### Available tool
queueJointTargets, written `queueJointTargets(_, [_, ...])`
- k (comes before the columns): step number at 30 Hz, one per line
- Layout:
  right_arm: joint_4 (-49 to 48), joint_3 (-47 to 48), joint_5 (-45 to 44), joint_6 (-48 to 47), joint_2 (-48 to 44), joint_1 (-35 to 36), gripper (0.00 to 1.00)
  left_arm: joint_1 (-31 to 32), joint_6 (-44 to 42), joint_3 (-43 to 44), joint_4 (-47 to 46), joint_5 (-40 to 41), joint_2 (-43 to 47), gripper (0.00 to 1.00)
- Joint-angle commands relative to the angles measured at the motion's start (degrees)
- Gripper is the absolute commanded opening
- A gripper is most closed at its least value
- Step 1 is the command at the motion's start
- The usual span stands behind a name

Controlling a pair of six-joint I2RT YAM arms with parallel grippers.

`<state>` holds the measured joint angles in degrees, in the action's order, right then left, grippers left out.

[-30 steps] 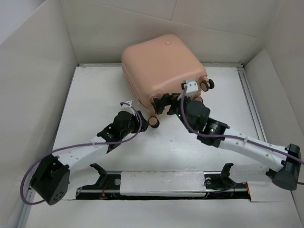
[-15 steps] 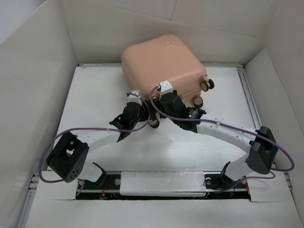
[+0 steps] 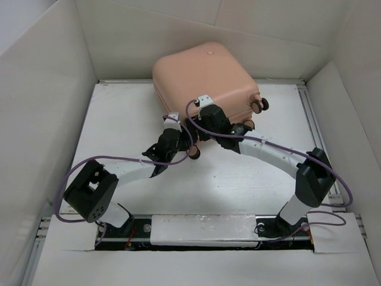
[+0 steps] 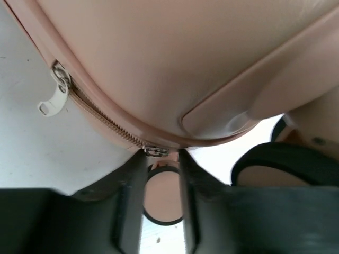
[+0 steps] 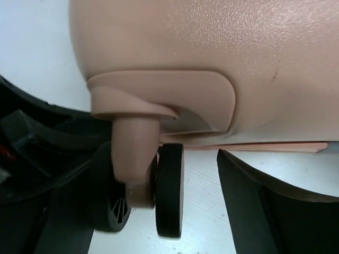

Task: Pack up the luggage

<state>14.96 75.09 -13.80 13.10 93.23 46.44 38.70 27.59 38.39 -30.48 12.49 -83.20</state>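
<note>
While the luggage (image 3: 202,77) lies closed at the far middle of the table (image 3: 119,131), both arms reach to its near edge, the left gripper (image 3: 186,138) just beside the right gripper (image 3: 199,126). From the left wrist, the fingers (image 4: 132,182) stand narrowly apart with the zipper slider (image 4: 155,151) at their tips; whether they pinch it I cannot tell. From the right wrist, the jaws gape wide on either side of a caster wheel (image 5: 169,190) under the shell.
</note>
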Motion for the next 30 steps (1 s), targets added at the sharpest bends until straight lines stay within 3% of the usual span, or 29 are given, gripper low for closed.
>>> queueJointTargets(1, [-1.6, 2.5, 1.8, -0.1, 1.4, -1.2, 0.86, -0.9, -1.4, 2.0, -4.9, 5.4, -3.0, 0.21])
queueJointTargets(4, [-2.4, 1.5, 2.9, -0.6, 1.4, -1.7, 0.68, -0.9, -1.4, 2.0, -5.6, 5.4, -3.0, 0.01])
queueJointTargets(7, [-2.9, 0.9, 2.9, -0.6, 1.4, -2.2, 0.30, -0.9, -1.4, 2.0, -5.0, 6.9, -3.0, 0.00])
queueJointTargets(11, [-3.4, -1.2, 0.8, -0.6, -0.5, -2.2, 0.00, -3.3, 0.4, -1.5, -5.0, 8.2, -0.5, 0.00])
queueJointTargets(20, [-4.6, -7.7, 0.8, -1.2, -6.6, -2.2, 0.00, -7.1, 2.3, -3.3, -2.3, 11.2, 3.1, 0.00])
queueJointTargets(23, [-4.6, -10.0, 0.8, -1.2, -8.3, -2.2, 0.00, -11.9, 5.2, -3.3, -1.0, 9.0, 4.3, 0.00])
queueJointTargets(27, [-4.6, -12.4, 0.8, -1.2, -10.8, -2.2, 0.00, -20.5, 9.9, -5.2, 0.2, 2.6, 4.3, 0.00])
queueJointTargets(30, [-5.1, -13.7, 0.8, -1.2, -11.6, -2.2, 0.00, -23.3, 11.6, -8.4, -6.2, -6.8, 4.3, 0.00])
